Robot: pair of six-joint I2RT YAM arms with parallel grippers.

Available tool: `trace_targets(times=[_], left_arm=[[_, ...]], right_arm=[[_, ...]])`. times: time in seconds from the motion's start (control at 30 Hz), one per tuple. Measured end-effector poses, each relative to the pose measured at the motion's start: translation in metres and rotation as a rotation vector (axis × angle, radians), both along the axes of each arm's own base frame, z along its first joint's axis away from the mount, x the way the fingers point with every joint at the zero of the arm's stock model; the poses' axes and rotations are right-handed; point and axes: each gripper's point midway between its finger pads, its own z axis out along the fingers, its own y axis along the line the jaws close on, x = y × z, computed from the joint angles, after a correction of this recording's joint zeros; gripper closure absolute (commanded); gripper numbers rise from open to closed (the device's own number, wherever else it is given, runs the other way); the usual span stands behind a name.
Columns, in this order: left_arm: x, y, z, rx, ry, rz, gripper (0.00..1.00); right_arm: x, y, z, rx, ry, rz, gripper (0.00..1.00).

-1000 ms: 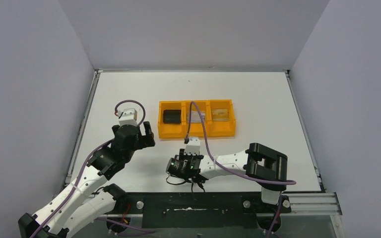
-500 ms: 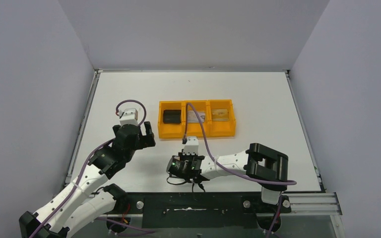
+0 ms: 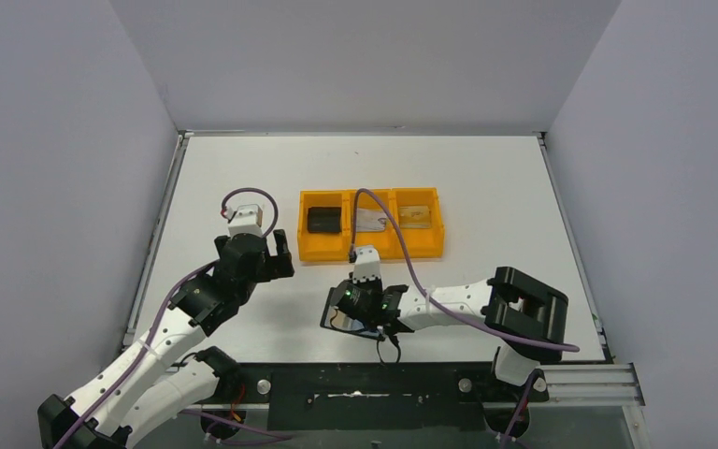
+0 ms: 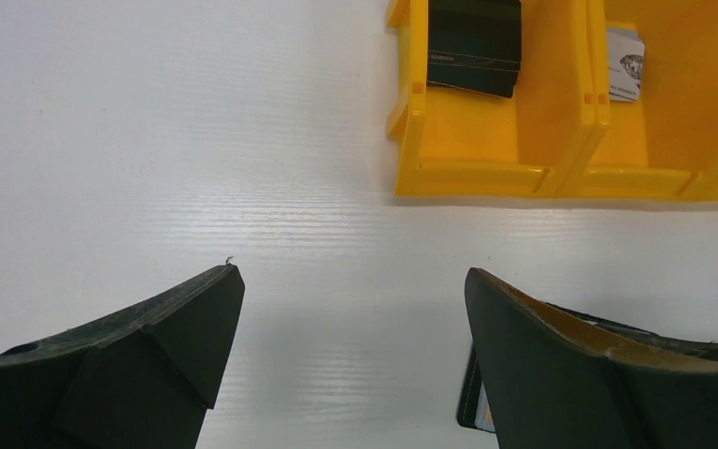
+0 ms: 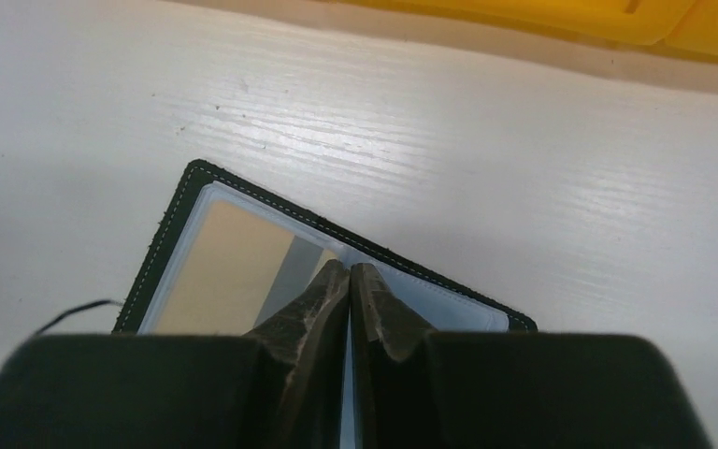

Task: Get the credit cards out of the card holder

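Observation:
The card holder (image 5: pixel 449 301) lies open on the table near the front edge, black with shiny pale-blue pockets. A gold credit card (image 5: pixel 220 276) with a grey stripe sits in its left pocket. My right gripper (image 5: pixel 349 271) is shut, with its tips on the holder's middle fold. In the top view the right gripper (image 3: pixel 348 313) covers most of the holder (image 3: pixel 334 325). A silvery card (image 3: pixel 371 220) and a gold card (image 3: pixel 416 214) lie in the orange tray (image 3: pixel 371 251). My left gripper (image 4: pixel 352 273) is open and empty over bare table, left of the holder's corner (image 4: pixel 472 402).
Flat black cards lie in the tray's left compartment; they also show in the left wrist view (image 4: pixel 474 42), beside the silvery card (image 4: pixel 624 65). The tray's front wall (image 4: pixel 486 178) stands just beyond the left gripper. The right arm's purple cable (image 3: pixel 388 234) loops over the tray.
My right arm has swung to the right and its gripper has shifted slightly right over the holder. The holder's pale inside now shows. The left arm has barely moved.

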Motion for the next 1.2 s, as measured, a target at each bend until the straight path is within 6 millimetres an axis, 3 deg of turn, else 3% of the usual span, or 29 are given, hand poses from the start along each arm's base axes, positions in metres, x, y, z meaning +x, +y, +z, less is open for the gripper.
trace_targets(times=[0.17, 0.57, 0.77, 1.07, 1.2], left_arm=[[0.000, 0.000, 0.000, -0.001, 0.002, -0.001, 0.09], [0.001, 0.001, -0.001, -0.003, 0.004, 0.005, 0.09], [0.001, 0.001, -0.001, -0.003, 0.004, 0.004, 0.09], [0.001, 0.001, -0.001, -0.004, 0.005, 0.003, 0.09], [0.001, 0.001, -0.001, -0.004, 0.005, 0.003, 0.09]], right_arm=[[0.000, 0.004, 0.011, 0.042, -0.003, 0.004, 0.66], [-0.026, 0.039, 0.002, 0.121, 0.062, -0.118, 0.50], [-0.026, 0.032, -0.006, 0.075, 0.046, -0.187, 0.55], [-0.023, 0.031, -0.007, 0.078, 0.024, -0.181, 0.81], [-0.022, 0.027, -0.007, 0.087, 0.016, -0.168, 0.87]])
